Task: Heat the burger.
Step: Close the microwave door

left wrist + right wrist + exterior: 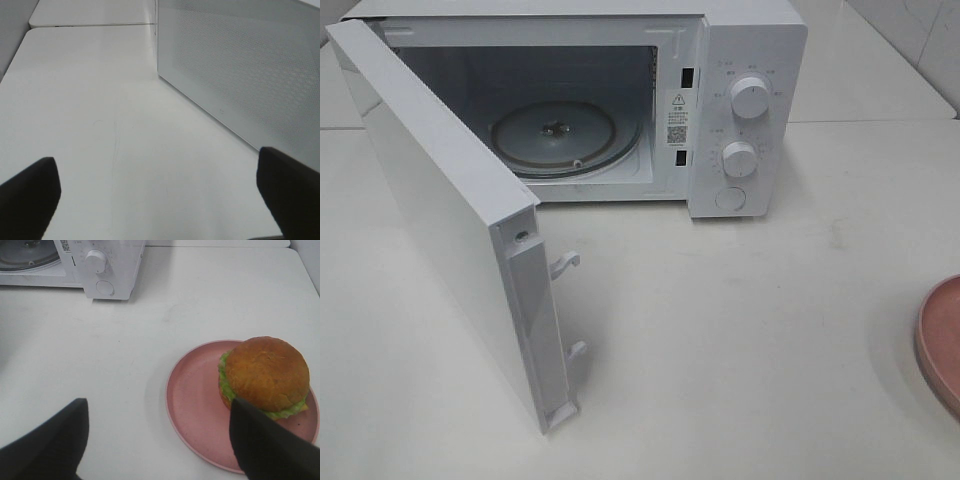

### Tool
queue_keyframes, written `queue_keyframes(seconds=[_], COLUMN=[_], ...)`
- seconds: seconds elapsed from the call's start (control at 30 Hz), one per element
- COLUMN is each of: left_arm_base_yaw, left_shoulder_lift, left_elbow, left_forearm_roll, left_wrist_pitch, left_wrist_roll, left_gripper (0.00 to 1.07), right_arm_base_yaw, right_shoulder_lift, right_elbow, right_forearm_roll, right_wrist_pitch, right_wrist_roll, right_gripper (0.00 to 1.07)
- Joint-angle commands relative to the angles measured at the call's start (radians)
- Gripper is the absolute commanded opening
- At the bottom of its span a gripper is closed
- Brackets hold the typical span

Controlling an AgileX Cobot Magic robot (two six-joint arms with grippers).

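Observation:
The burger (265, 374), golden-brown bun with green lettuce, sits on a pink round plate (192, 400) in the right wrist view. In the high view only the plate's edge (938, 340) shows at the far right; the burger is out of that view. My right gripper (157, 440) is open and empty, its fingers (50, 445) wide apart just short of the plate. My left gripper (160, 195) is open and empty above bare table beside the microwave door (240, 65). Neither gripper shows in the high view.
The white microwave (745, 110) stands at the back with its door (440, 210) swung wide open toward the front left. Its glass turntable (555, 135) holds nothing. Two knobs (749, 98) and a round button are on its right panel. The table (750, 340) is white.

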Motion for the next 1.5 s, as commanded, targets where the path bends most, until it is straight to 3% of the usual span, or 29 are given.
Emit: queue_keyframes(seconds=[0.03, 0.87, 1.13, 1.4, 1.47, 1.5], left_arm_base_yaw=[0.001, 0.001, 0.001, 0.001, 0.001, 0.001], left_shoulder_lift=[-0.018, -0.011, 0.083, 0.198, 0.265, 0.265], left_elbow=[0.003, -0.026, -0.031, -0.030, -0.029, -0.029], left_forearm_roll=[0.001, -0.063, -0.072, -0.074, -0.074, -0.074], left_wrist_pitch=[-0.002, -0.035, -0.133, -0.250, -0.280, -0.280], left_wrist_roll=[-0.001, -0.001, -0.001, -0.001, -0.001, -0.001], left_gripper=[1.00, 1.00, 0.98, 0.75, 0.54, 0.54], right_arm_base_yaw=[-0.007, -0.007, -0.007, -0.007, -0.007, -0.007], right_shoulder_lift=[-0.025, -0.025, -0.025, -0.025, -0.025, -0.025], right_elbow=[0.001, 0.001, 0.001, 0.001, 0.001, 0.001], right_forearm_roll=[0.004, 0.004, 0.004, 0.004, 0.004, 0.004], right_wrist_pitch=[-0.006, -0.006, -0.006, -0.006, -0.006, -0.006], right_wrist_roll=[-0.010, -0.010, -0.010, -0.010, -0.010, -0.010], right_gripper=[0.75, 0.75, 0.75, 0.75, 0.75, 0.75])
